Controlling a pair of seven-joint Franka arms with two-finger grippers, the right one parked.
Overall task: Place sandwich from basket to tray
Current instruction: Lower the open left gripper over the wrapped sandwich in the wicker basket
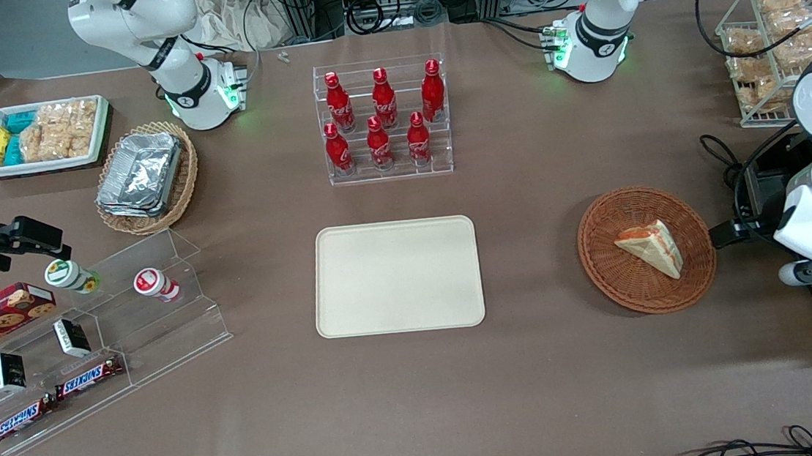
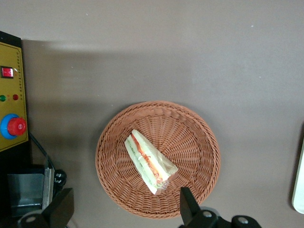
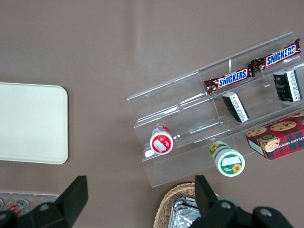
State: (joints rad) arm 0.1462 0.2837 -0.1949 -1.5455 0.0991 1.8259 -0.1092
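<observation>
sandwich (image 2: 149,161) lies in basket (image 2: 194,137), tray (image 1: 399,276) bare beside it; gripper (image 2: 124,209) hangs above the basket with fingers (image 2: 187,203) spread wide, likely to straddle the wedge.

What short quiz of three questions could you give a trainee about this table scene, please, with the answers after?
1. True or false: the sandwich lies in the basket.
2. The tray holds: A) one bottle, B) nothing, C) a sandwich.
3. How does the pincer stand, and where is it?

Key:
1. True. It rests inside the reddish-brown woven basket, toward the working arm's end of the table.
2. B. Its cream surface is bare; the red bottles stand in their clear rack, farther from the front camera.
3. Open, with its fingers spread wide, above the basket's edge and holding nothing.
</observation>
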